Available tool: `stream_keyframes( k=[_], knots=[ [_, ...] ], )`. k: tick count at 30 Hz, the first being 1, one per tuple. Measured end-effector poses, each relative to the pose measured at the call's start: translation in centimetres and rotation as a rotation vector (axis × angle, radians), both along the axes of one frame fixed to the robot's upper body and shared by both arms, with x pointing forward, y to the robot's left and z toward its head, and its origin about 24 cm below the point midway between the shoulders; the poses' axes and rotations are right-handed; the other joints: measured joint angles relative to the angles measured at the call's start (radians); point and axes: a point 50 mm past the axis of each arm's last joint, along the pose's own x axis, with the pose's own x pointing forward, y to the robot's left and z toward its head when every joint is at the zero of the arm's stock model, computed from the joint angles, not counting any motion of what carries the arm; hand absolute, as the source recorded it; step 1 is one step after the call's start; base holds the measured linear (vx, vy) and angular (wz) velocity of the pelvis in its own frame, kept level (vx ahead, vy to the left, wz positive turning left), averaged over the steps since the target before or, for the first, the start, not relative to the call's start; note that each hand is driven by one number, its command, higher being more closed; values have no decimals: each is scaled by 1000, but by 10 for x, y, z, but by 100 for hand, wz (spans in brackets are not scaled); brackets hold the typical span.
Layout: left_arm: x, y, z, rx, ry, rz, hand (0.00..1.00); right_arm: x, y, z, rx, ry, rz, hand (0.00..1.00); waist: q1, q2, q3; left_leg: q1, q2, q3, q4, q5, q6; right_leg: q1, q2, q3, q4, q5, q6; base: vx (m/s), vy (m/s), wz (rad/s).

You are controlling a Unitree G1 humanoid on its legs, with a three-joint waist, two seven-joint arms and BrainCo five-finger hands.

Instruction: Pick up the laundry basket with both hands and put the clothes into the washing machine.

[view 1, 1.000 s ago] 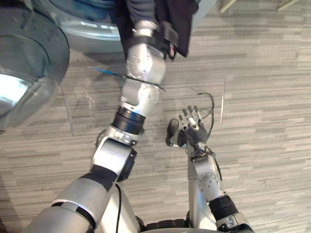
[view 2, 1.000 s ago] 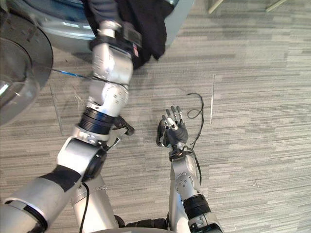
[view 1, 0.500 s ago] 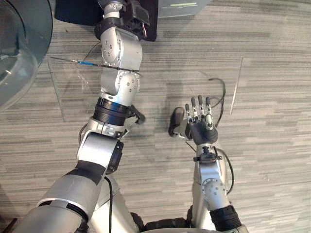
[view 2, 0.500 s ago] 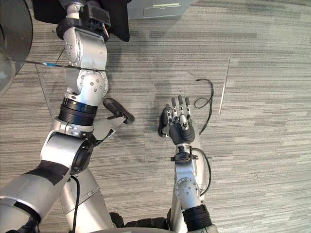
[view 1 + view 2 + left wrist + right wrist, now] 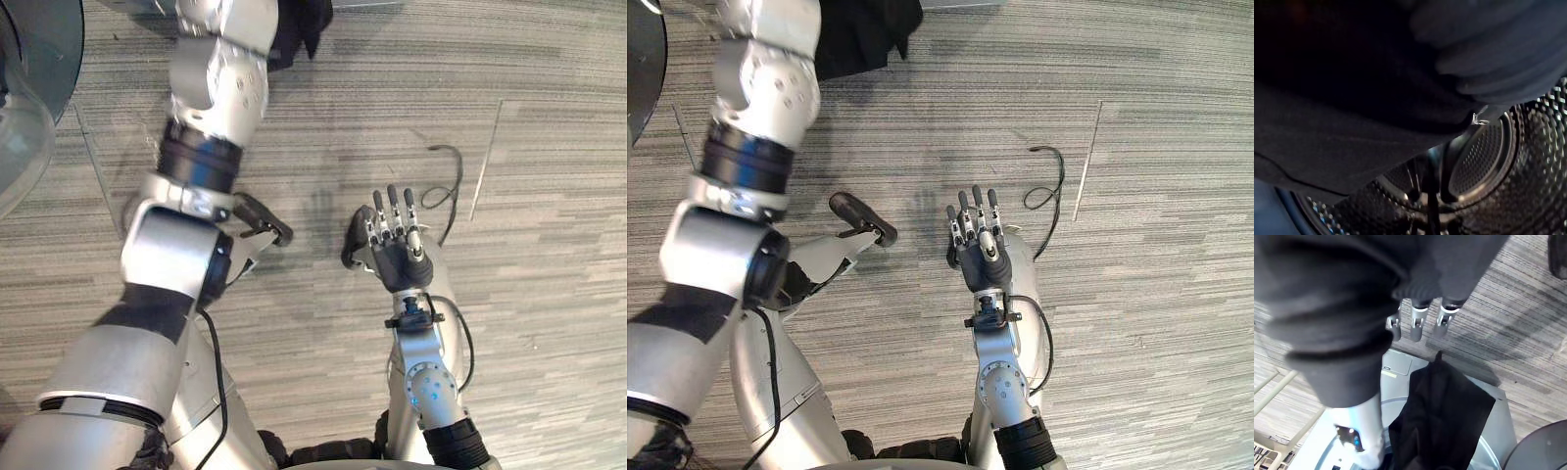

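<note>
One black cloth garment [image 5: 1442, 416] is hanging at the mouth of the pale grey washing machine [image 5: 1398, 369]. It looks to me part in and part out, so I judge the loading only partly done. The robot's left arm [image 5: 217, 83] is reaching up to that opening. Seen from its wrist, the dark cloth is lying close against the left hand [image 5: 1488, 58], with the perforated steel drum [image 5: 1528, 161] showing just beyond. Whether that hand is gripping the cloth I cannot tell. The round glass door [image 5: 24, 108] is standing swung aside on the left, leaving the mouth free. The right hand [image 5: 394, 253] is hovering above the grey striped carpet [image 5: 549, 323], well apart from the machine. Its fingers [image 5: 1418, 328] are straight and spread apart, holding nothing. It is likely waiting out of the way while one arm is feeding the drum.
</note>
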Motion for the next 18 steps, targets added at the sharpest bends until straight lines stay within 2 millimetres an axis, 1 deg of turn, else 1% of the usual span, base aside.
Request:
stream_keyframes(
  k=[1, 2, 4, 5, 7, 9, 10, 11, 12, 13, 14, 15, 16, 17, 18],
  knots=[
    [-6, -2, 12, 25, -22, -10, 100, 0, 0, 0, -1, 1, 5, 0, 0, 0, 0, 4, 0, 5, -8, 2, -4, 0, 0, 0, -6, 1, -1, 0, 0, 0],
    [-9, -2, 18, 33, -35, -7, 100, 0, 1, 0, -2, 2, 9, 0, 0, 0, 0, 6, 0, 7, -12, 4, -6, 0, 0, 0, -11, 3, -2, 0, 0, 0],
    [-19, 2, 37, 42, -74, 5, 100, 0, 2, 0, -4, 3, 18, 0, 0, 0, 0, 13, 1, 15, -25, 11, -7, 0, 2, 0, -24, 10, -7, 12, -17, -6],
    [-21, 4, 41, 42, -79, 12, 100, 0, 2, 0, -3, 3, 18, 0, 0, 0, 0, 13, 1, 16, -27, 12, -6, 0, 3, 1, -25, 10, -7, 0, 0, 0],
    [-25, 12, 55, 27, -77, 27, 100, 1, 0, 1, -5, 2, 19, 0, 2, 0, 0, 18, 0, 25, -41, 20, -1, 0, 4, 0, -34, 10, -7, 14, -10, 2],
    [-29, 20, 65, -4, -66, 6, 100, 2, -1, 2, -5, -1, 15, 0, 1, 1, 0, 29, -2, 43, -53, 21, 1, -1, 2, 4, -42, 12, -6, 28, -13, 3],
    [-38, 27, 76, -43, -73, -25, 100, 2, -1, 3, -6, 0, 16, 0, 1, 1, 0, 33, -2, 51, -62, 22, 2, -2, 5, 6, -52, 16, -2, 0, 0, 0],
    [-45, 30, 83, -68, -89, -45, 100, 2, -1, 3, -6, -1, 16, 0, 1, 2, 0, 35, -2, 56, -69, 23, 5, -4, 5, 7, -57, 18, -1, 29, 3, -7],
    [-64, 36, 100, -134, -131, -101, 100, 2, -1, 4, -5, -3, 14, 0, 0, 2, 0, 39, -5, 70, -85, 29, 17, -9, 7, 10, -71, 25, 1, 20, 9, -4],
    [-75, 39, 108, -157, -162, -119, 100, 1, -1, 5, -3, -4, 13, 0, 0, 3, 0, 39, -7, 75, -92, 30, 19, -13, 8, 11, -77, 27, 4, 38, 15, -8],
    [-88, 44, 114, -132, -219, -110, 100, -2, -3, 6, -1, -4, 7, 0, 0, 3, 0, 38, -7, 86, -101, 33, 20, -21, 14, 16, -89, 32, 3, 23, 9, -9],
    [-89, 43, 112, -133, -235, -140, 100, -4, -5, 7, -3, -6, 4, 0, 2, 3, 0, 35, -6, 87, -103, 34, 21, -24, 18, 17, -94, 34, 4, 33, 13, -11],
    [-94, 38, 111, -131, -267, -170, 100, -6, -7, 8, -15, -14, 7, 0, 3, 3, 0, 25, -4, 88, -107, 35, 22, -30, 20, 12, -102, 36, 3, 43, 19, -1],
    [-101, 29, 111, -86, -326, -149, 100, -11, -13, 10, -37, -36, 8, 0, 4, 5, 1, 18, -2, 92, -107, 36, 24, -35, 18, 7, -103, 36, 3, 51, 23, 3],
    [-101, 26, 110, -57, -339, -130, 100, -12, -15, 11, -45, -48, 7, 0, 5, 5, 1, 18, -2, 92, -107, 36, 24, -35, 17, 7, -103, 36, 3, 44, 20, 6]
  ],
)
